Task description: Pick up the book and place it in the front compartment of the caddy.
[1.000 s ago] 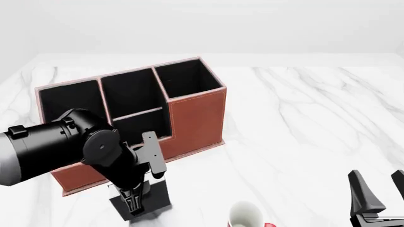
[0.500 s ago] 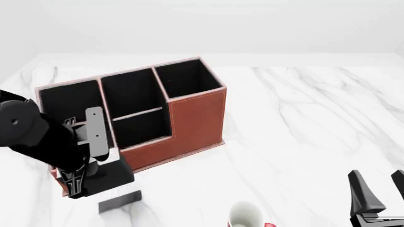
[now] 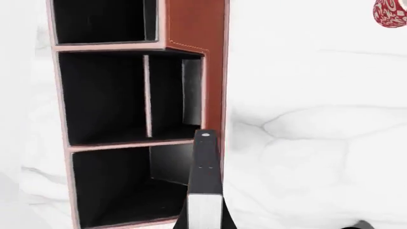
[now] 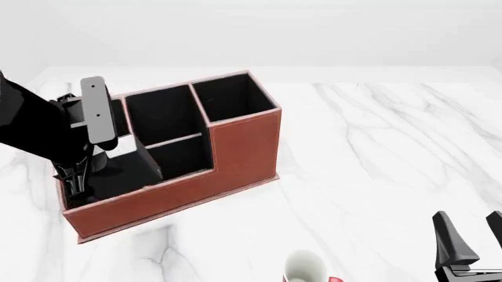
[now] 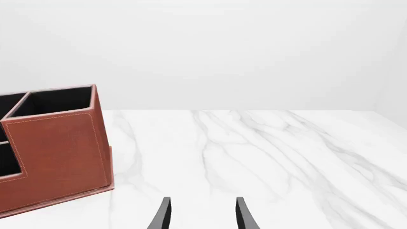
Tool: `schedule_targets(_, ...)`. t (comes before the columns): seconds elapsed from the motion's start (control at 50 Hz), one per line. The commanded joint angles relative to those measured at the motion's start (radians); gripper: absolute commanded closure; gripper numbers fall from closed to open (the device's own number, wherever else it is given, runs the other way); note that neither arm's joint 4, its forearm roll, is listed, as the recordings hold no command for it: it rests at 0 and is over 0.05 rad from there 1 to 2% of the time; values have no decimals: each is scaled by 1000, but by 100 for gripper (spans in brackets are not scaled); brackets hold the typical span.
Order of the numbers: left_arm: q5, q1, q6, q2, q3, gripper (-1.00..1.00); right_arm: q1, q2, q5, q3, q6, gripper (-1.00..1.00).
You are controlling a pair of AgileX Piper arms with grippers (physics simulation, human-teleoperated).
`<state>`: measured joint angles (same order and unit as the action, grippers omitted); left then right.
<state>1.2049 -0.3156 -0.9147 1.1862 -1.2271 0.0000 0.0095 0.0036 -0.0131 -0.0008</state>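
Observation:
My left gripper (image 4: pixel 77 181) is shut on the book (image 4: pixel 129 172), a thin black slab held off the table. In the left wrist view the book (image 3: pixel 205 181) shows edge-on, with its white strip nearest the camera. It hangs over the large end cell (image 3: pixel 121 186) of the reddish-brown caddy (image 4: pixel 243 147), close to that cell's front wall. The front compartment (image 4: pixel 161 114), the lower-walled part of the middle cell, lies one divider over and holds nothing I can see. My right gripper (image 5: pixel 202 217) is open low at the near right, far from the caddy.
A white-and-red mug (image 4: pixel 304 267) stands at the near edge of the marble table (image 4: pixel 377 153), between the two arms. The tall square end cell (image 4: pixel 231 97) is at the caddy's right end. The left arm's black body hides part of the caddy's left end.
The left arm has lifted the book from the table in front of the caddy and carried it up and back, over the large end cell. The right arm has not moved.

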Motion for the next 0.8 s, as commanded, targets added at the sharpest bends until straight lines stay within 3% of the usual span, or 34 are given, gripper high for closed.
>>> schedule_targets(0.02, 15, 8, -24, 41, -122, 100, 0, -1, 0, 1, 0, -100)
schedule_targets(0.34, 15, -4, -18, 145, -244, 100, 0, -1, 0, 1, 0, -100)
schedule_targets(0.8, 15, 54, -64, 243, -357, 100, 0, 0, 0, 1, 0, -100)
